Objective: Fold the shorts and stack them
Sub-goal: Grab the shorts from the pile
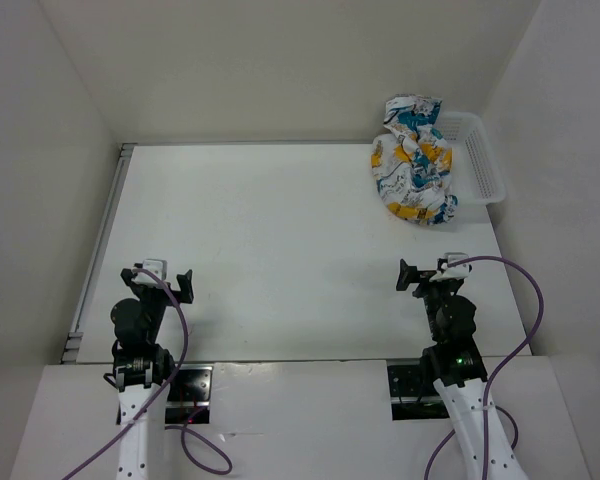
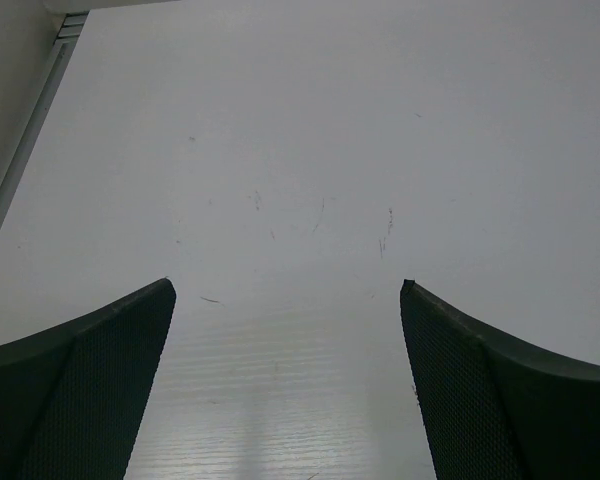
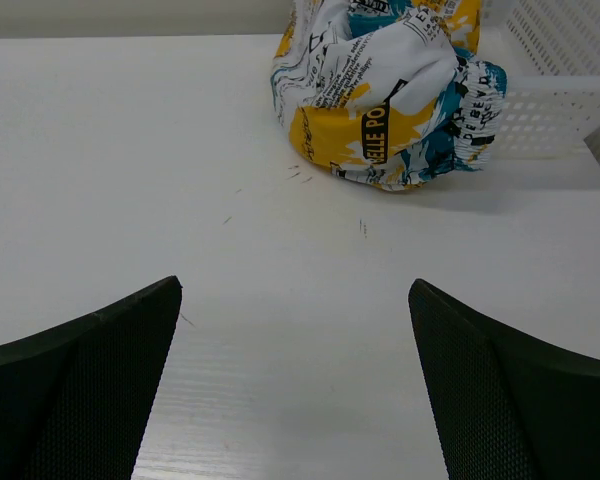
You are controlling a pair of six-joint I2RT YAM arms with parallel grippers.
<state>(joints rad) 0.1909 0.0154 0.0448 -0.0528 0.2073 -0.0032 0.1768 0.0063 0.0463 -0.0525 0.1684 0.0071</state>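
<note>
The shorts [image 1: 413,165] lie in a crumpled heap at the far right of the white table, white with teal, yellow and black print, leaning against the basket. They also show at the top of the right wrist view [image 3: 385,95]. My left gripper [image 1: 163,281] is open and empty near the front left; its wrist view [image 2: 288,300] shows only bare table between the fingers. My right gripper [image 1: 428,272] is open and empty near the front right, well short of the shorts [image 3: 295,300].
A white plastic mesh basket [image 1: 477,160] stands at the far right edge, against the right wall, behind the shorts; it also shows in the right wrist view [image 3: 565,95]. A metal rail [image 1: 100,240] runs along the table's left edge. White walls enclose the table.
</note>
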